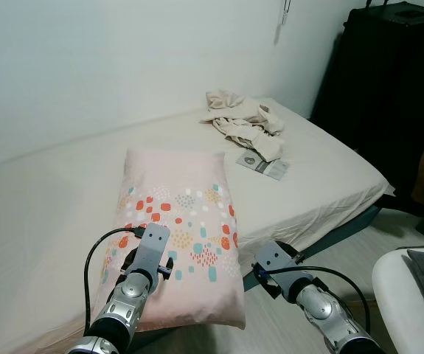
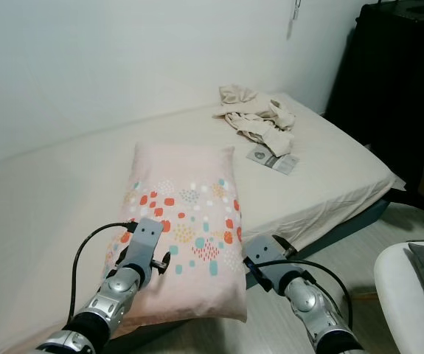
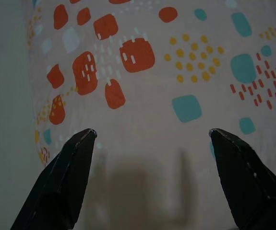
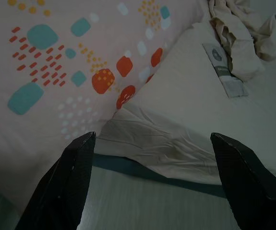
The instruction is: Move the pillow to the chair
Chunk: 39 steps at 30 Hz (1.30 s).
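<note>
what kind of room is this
Most likely a bedroom: a low bed with a cream sheet, a patterned pillow on it, and crumpled clothes near the wall.

We record a pale pink pillow printed with orange-red, teal, yellow and white blotches and dots. The bed sheet is cream, its base dark teal. We note beige crumpled clothing, a grey-and-white packet, a white wall and a black cabinet.

Matt printed cloth pillow, creased cotton bed sheet, matt black plastic fingers.
</note>
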### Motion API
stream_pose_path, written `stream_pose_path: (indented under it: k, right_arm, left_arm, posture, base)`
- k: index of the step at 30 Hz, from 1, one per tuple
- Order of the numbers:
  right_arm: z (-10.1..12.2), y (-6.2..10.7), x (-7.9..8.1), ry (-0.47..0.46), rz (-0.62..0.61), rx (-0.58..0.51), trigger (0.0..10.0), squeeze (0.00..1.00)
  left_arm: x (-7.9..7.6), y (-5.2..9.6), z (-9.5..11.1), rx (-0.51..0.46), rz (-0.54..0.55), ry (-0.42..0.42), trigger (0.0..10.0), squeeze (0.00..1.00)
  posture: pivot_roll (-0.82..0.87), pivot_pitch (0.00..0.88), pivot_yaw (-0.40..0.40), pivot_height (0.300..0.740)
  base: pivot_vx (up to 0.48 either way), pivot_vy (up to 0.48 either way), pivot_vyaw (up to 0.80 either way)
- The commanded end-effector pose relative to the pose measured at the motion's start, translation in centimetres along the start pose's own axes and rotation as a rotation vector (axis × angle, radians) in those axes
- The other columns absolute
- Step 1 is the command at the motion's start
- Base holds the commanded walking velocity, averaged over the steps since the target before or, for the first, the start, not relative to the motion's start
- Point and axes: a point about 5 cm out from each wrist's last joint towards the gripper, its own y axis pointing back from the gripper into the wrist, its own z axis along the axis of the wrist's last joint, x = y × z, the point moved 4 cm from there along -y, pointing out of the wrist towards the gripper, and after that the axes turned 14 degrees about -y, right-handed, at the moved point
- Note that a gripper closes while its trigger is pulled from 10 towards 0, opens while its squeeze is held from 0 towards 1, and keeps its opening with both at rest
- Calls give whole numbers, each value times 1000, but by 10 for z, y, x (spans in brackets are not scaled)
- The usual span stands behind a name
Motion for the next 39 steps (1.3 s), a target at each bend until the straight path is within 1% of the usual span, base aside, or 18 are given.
stream_pose_path:
  k: [1, 19, 39]
  right_arm:
    - [0, -2, 4, 5, 8, 6, 10000, 0]
    - [-1, -1, 4, -4, 3, 9, 10000, 0]
    - [-3, 0, 3, -6, 1, 9, 10000, 0]
  left_arm:
    - [2, 1, -5, 22, -3, -12, 10000, 0]
    - [2, 0, -3, 14, -6, -17, 10000, 0]
    - [0, 0, -3, 12, -9, -14, 10000, 0]
  posture:
    - [-125, 76, 20, 740]
    - [-132, 49, 21, 740]
    - [-134, 52, 20, 740]
  base:
    - [0, 0, 0]
    - [0, 0, 0]
    - [0, 0, 0]
